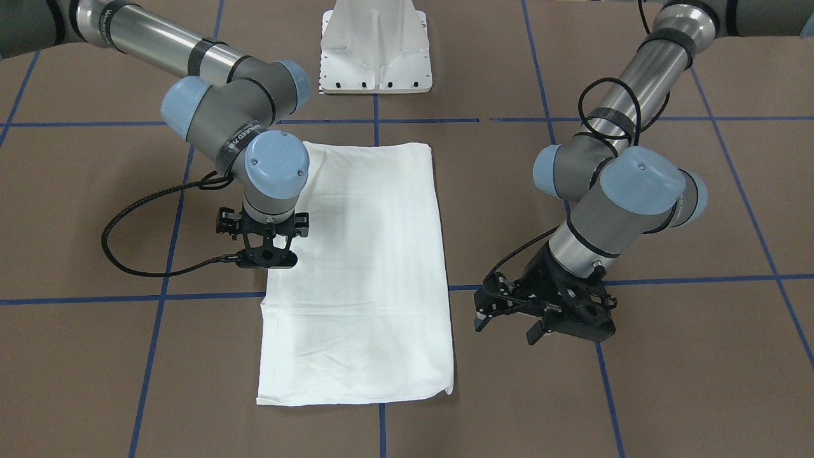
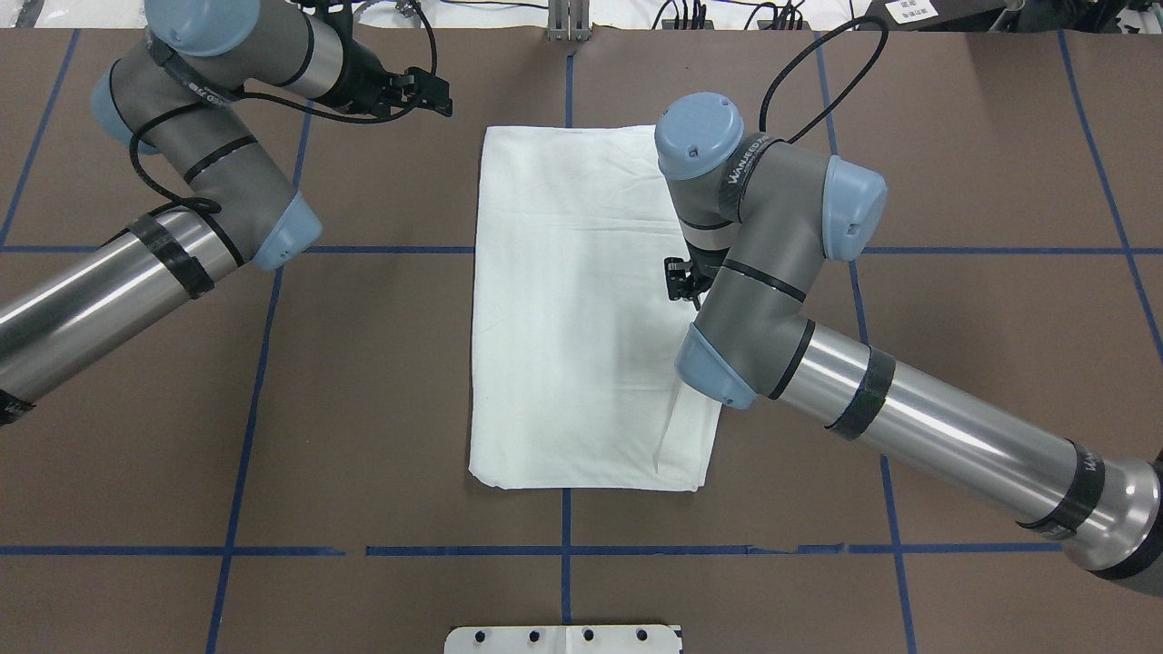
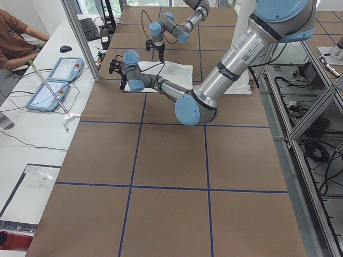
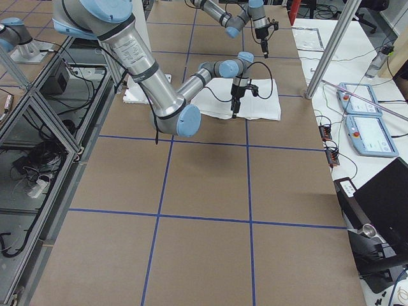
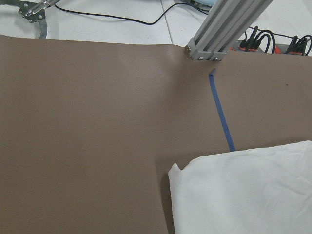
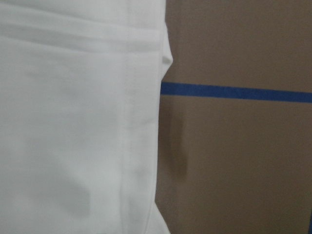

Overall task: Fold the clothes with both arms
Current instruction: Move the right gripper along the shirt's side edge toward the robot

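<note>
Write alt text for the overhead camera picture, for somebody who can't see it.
A white shirt, folded into a tall rectangle, lies flat on a brown table marked with blue tape lines. The right gripper hangs over the shirt near its right edge; the left gripper is off the cloth at upper left.

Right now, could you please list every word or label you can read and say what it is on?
"WANJEED": black band on the right arm; what follows is blurred.
White sticker on the left arm: too small to read.
Shirt: no print shows.
</note>
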You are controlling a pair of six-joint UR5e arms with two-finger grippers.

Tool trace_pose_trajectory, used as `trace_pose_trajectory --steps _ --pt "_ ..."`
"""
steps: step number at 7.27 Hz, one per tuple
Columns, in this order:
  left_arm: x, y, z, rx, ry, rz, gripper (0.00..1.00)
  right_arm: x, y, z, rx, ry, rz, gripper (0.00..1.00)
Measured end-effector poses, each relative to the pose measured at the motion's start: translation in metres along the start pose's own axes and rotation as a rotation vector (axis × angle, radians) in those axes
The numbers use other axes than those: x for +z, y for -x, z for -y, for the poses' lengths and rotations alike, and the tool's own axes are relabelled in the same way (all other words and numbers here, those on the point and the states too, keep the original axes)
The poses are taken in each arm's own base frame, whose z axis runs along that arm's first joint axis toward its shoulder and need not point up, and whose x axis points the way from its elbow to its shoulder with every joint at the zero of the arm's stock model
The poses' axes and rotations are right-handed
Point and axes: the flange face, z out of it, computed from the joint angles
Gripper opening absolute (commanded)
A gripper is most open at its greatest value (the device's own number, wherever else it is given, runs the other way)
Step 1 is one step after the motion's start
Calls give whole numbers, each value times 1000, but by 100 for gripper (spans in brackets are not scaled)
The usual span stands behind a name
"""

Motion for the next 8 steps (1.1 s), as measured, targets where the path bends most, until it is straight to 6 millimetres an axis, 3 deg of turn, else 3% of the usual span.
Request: trace_pose_trajectory --steps 4,6,8 --pt "0 0 0 3 0 0 100 16 28 -40 15 27 1 100" --pt "0 -1 0 3 -1 -1 100 25 19 -54 24 38 -4 100" --pt "-1 -3 1 1 -2 -3 100 29 -4 -82 17 47 -8 100"
